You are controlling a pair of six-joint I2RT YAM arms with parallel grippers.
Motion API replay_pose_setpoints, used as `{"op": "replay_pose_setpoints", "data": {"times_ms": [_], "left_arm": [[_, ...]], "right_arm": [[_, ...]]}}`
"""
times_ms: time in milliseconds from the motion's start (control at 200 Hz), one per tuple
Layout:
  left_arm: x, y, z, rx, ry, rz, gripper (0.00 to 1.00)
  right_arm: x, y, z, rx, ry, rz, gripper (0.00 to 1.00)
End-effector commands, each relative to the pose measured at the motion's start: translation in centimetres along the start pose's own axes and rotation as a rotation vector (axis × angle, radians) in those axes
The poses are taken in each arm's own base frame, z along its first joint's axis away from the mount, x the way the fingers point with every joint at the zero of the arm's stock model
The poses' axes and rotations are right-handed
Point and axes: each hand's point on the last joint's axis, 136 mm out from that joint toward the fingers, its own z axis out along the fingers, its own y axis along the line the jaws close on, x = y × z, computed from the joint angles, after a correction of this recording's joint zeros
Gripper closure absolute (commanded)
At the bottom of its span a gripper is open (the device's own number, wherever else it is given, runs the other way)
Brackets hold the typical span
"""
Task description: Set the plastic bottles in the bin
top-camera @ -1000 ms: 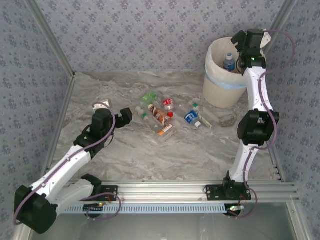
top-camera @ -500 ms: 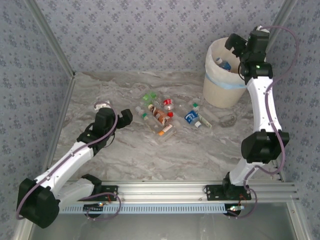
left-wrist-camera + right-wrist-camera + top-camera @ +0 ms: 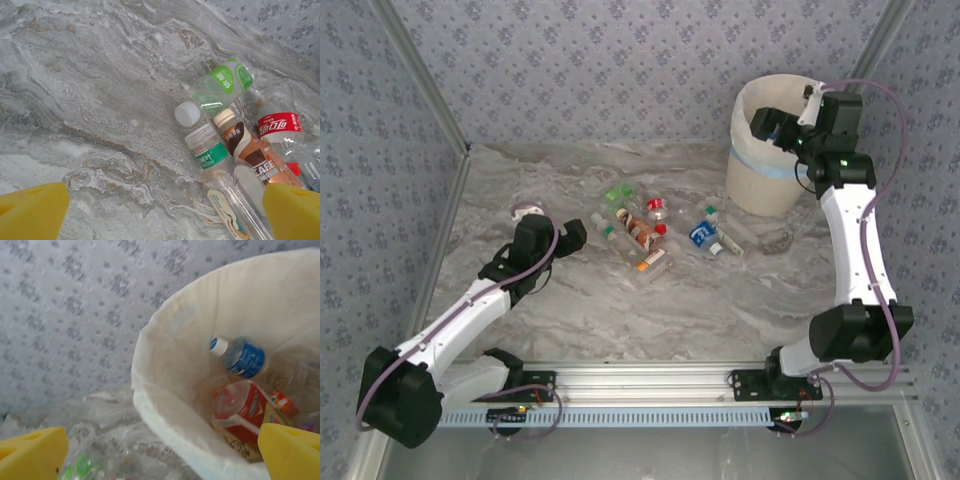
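At the 1 o'clock corner of your marble worktop point(image 3: 720, 300) the bin point(image 3: 757, 195) stands upright, close to the far and right walls, its white liner folded over the rim point(image 3: 150, 410). Looking down into it from the right wrist, you have a blue-labelled bottle point(image 3: 243, 358) with a white cap leaning against the inner wall, and below it a red-labelled bottle point(image 3: 241, 410) lying among other things too blurred to name.

The right arm point(image 3: 855, 230) reaches up along the right wall, and the right jaws hang over the bin's mouth, spread wide with nothing between them; their yellow pads point(image 3: 32, 452) sit at opposite lower corners of the wrist view.

The left arm point(image 3: 470, 310) stretches from the 7 o'clock base toward the middle. The left jaws are also fully apart and empty, yellow pads point(image 3: 30, 210) wide either side, hovering just at 9 o'clock of the loose bottles point(image 3: 642, 232), touching none that you can see.

Those bottles lie on their sides in a tight cluster at the worktop's centre. Nearest the left wrist camera are a green-labelled bottle point(image 3: 220, 87) with a white cap and a brown-labelled bottle point(image 3: 250, 150), pressed against their neighbours.

You have bare marble from the cluster toward 6 o'clock, right up to the rail point(image 3: 650, 380).
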Motion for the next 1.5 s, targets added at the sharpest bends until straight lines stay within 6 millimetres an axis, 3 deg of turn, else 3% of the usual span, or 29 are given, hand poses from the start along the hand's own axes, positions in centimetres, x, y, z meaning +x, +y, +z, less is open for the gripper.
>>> {"op": "replay_pose_setpoints", "data": {"times_ms": [0,215,490,675,830,1039,1114,1289,1494], "left_arm": [[-2.0,-1.7,-0.2,0.051,-0.039,-0.022,0.01],[-2.0,-2.1,0.3,0.059,-0.03,-0.024,0.01],[-1.8,-1.6,0.4,0.047,-0.039,-0.039,0.0],[-1.5,-1.4,0.4,0.041,-0.025,-0.039,0.01],[-1.5,-1.1,0.1,0.028,-0.028,-0.037,0.01],[-1.7,-1.0,0.0,0.027,-0.039,-0.049,0.0],[-1.6,-1.1,0.1,0.028,-0.036,-0.049,0.01],[-1.5,-1.2,0.3,0.031,-0.031,-0.051,0.0],[-1.5,-1.2,0.3,0.03,-0.029,-0.051,0.01]], "right_arm": [[5.0,2.8,-0.6,-0.127,0.166,-0.152,0.0],[13.9,2.6,1.5,-0.138,0.434,-0.292,0.0],[21.0,-0.6,4.6,-0.061,0.711,-0.371,0.03],[23.6,-4.1,7.3,0.101,0.826,-0.466,0.07],[26.4,-6.0,8.5,0.168,0.933,-0.552,0.09],[27.7,-9.2,9.6,0.34,1.001,-0.584,0.15],[28.7,-9.0,9.8,0.318,1.033,-0.598,0.16],[31.1,-6.0,10.8,0.142,1.069,-0.572,0.15],[30.7,-6.1,12.5,0.162,1.039,-0.567,0.11]]}}
